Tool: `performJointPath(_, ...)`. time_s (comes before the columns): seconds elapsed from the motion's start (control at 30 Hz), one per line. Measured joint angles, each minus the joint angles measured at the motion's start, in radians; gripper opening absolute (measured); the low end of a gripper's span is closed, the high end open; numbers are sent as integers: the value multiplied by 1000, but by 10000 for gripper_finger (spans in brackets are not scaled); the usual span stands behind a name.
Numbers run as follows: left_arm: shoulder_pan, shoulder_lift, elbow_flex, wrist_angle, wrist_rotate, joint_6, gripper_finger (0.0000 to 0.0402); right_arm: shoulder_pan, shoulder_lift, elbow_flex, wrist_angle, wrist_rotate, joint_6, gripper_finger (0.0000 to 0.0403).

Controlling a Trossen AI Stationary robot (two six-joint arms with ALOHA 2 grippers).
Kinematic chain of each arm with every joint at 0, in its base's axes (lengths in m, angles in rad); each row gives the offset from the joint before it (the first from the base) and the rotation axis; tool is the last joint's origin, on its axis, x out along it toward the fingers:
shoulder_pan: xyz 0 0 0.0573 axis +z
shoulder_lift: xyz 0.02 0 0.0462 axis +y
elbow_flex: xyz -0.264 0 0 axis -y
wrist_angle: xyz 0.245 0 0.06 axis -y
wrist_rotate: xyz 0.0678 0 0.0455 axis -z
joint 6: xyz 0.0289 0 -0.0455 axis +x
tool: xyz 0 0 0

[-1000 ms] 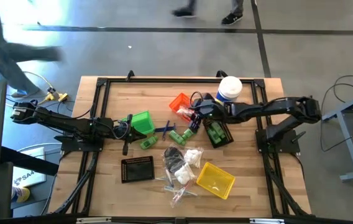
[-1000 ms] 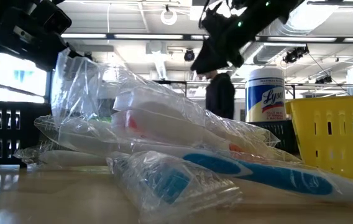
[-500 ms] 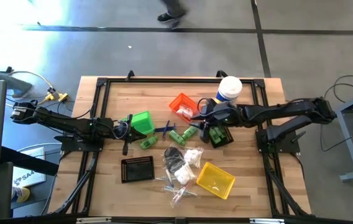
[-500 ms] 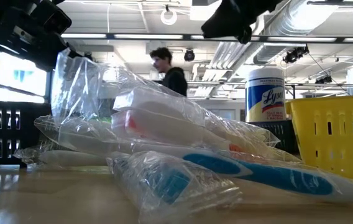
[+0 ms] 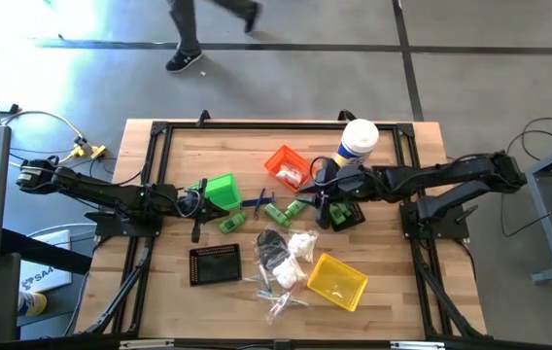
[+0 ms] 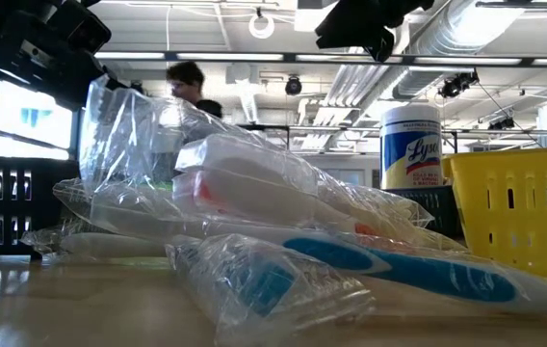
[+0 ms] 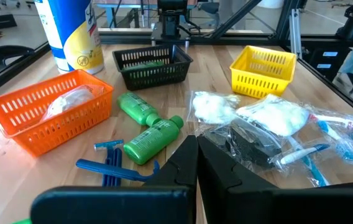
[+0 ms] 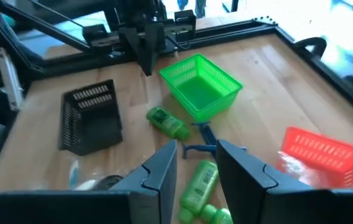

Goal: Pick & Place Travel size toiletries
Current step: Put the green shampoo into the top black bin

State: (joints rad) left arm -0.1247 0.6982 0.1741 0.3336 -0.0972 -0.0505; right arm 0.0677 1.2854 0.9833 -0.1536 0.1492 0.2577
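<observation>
Overhead, the whole bench point(image 5: 179, 146) shows; the low view adds a canister point(image 6: 410, 145) label reading "Lys", cut off. The right hand point(image 8: 196, 163) hangs released, fingers apart, directly above a green bottle point(image 8: 202, 182) lying beside the blue razors point(image 7: 111, 168). The left hand point(image 7: 196, 155) waits clenched by the green bin point(image 5: 222, 190).

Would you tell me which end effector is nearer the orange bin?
Right. The right end effector hangs beside the orange bin, over the green bottles. The left end effector sits farther off, beyond the green bin.
</observation>
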Motion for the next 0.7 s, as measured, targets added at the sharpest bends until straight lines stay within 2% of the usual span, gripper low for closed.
performJointPath(0.13,0,0,0,0,0,0,0,0,0,0,1,-134,104,104)
performJointPath(0.23,0,0,0,0,0,0,0,0,0,0,0,-272,116,101)
performJointPath(0.3,0,0,0,1,0,0,0,8,0,0,0,-308,116,98)
performJointPath(0.5,0,0,0,6,0,0,0,58,0,0,0,-152,88,66)
performJointPath(0.7,0,0,0,3,0,0,0,84,1,0,0,-131,32,13)
